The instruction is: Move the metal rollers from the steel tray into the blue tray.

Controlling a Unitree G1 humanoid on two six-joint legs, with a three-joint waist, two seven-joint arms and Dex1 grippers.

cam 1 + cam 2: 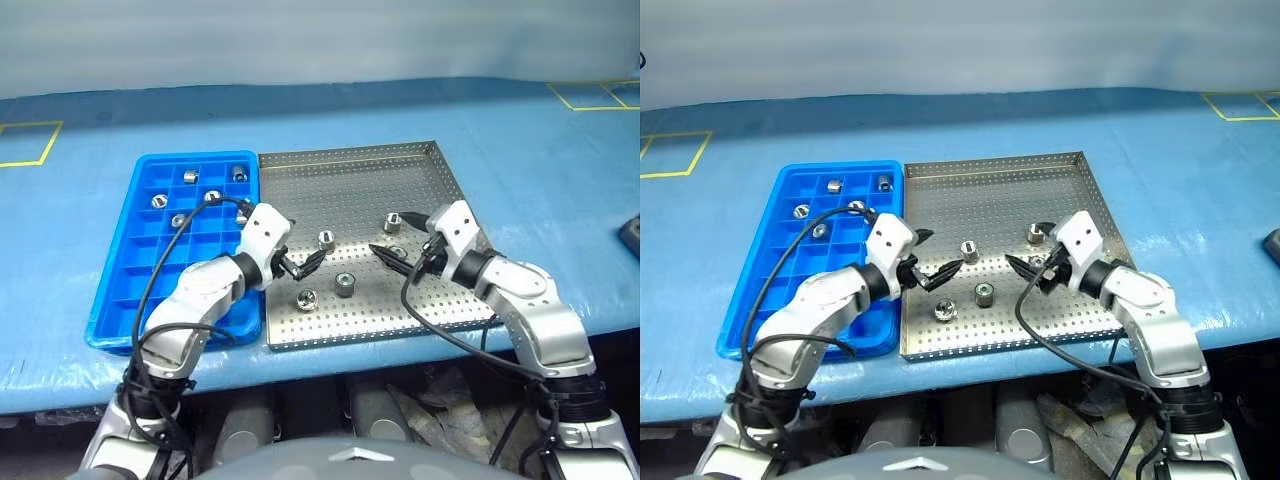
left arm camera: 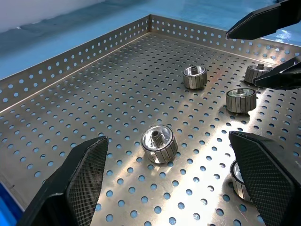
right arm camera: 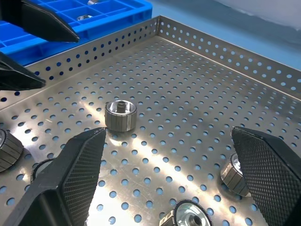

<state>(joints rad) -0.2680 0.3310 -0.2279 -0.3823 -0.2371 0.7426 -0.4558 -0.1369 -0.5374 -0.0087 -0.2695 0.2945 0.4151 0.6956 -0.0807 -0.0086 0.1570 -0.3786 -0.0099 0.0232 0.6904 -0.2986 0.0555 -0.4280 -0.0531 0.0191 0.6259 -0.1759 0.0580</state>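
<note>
both grippers are hovering low over the steel tray [image 1: 350,175], lower centre of the head frames, fingers spread wide and holding nothing. left gripper [image 1: 301,266] is sitting at the tray's left side, right gripper [image 1: 397,255] at the right, tips pointing at each other.

metal rollers [image 1: 326,239] are lying loose on the perforated floor in the middle and lower part of the tray: one upright at centre, one at [image 1: 344,284], one tipped at [image 1: 307,298], one at [image 1: 393,222] beside the right gripper, and another looks partly hidden behind its fingers. several more are already sitting in the upper compartments of the blue tray [image 1: 115,300], which is butting against the steel tray's left rim.

judging the step: lining up a pick, transfer partly done. in the left wrist view an upright roller [image 2: 159,144] is standing between the left fingers [image 2: 77,181] but ahead of them, so the hand is needing to go forward and down before closing. squeeze across the round sides, centred, since these look slick and likely to roll or pop out. keep the two hands from crowding each other. drop each into an empty cell.
</note>
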